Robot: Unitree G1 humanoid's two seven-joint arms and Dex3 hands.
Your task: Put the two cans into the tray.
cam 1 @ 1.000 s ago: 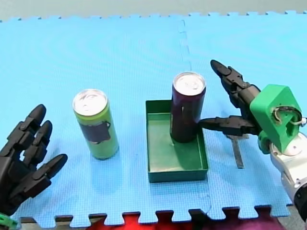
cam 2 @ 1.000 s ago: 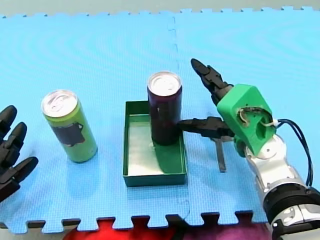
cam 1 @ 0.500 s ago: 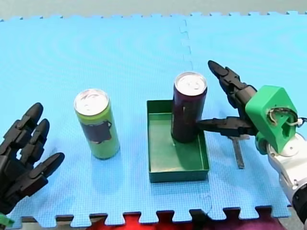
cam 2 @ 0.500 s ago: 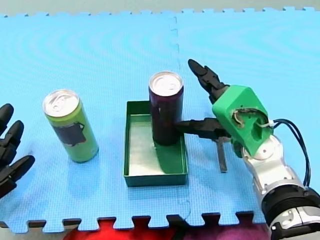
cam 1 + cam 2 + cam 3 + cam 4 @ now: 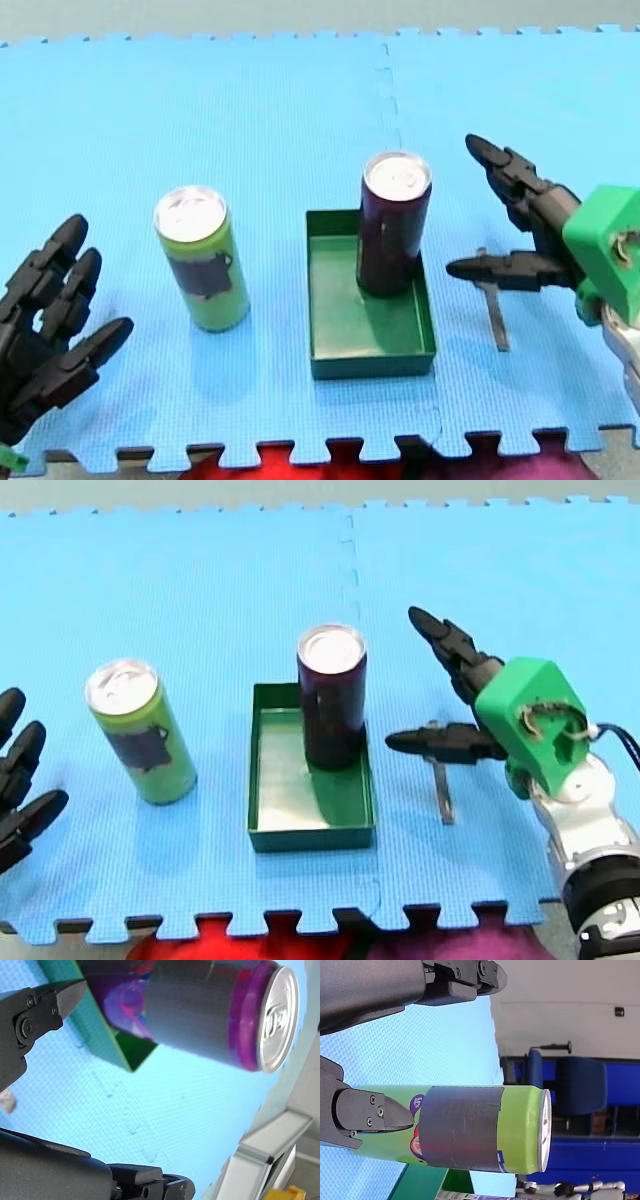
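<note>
The surface was a blue foam mat [image 5: 250,120] made of puzzle-edge tiles, w/ a strip of red showing under its near edge. A green tray [image 5: 372,365] sat on the mat, about in the middle. The purple can [image 5: 393,230] stood upright inside the tray, in the far right corner, silver top up. The green can [image 5: 203,262] stood upright on the mat, left of the tray and apart from it, i.e. not in the tray; it had a dark patch on its side.

My right hand [image 5: 555,235] was over the mat just right of the tray. It held nothing and the fingers were not curled; the thumb tip pointed at the purple can, near it but w/ a gap between. A thin grey strip [image 5: 441,790] lay on the mat under this hand.

My left hand [image 5: 50,320] was at the near left corner of the mat, well apart from the green can. It held nothing too, fingers not curled.

In the first wrist view a black fingertip [image 5: 45,1005] was near the tray wall, apart from the purple can. In the second wrist view a black fingertip [image 5: 370,1115] overlapped the green can's lower part; I could not tell if it touched. A blue chair [image 5: 570,1085] stood in the bg there.
</note>
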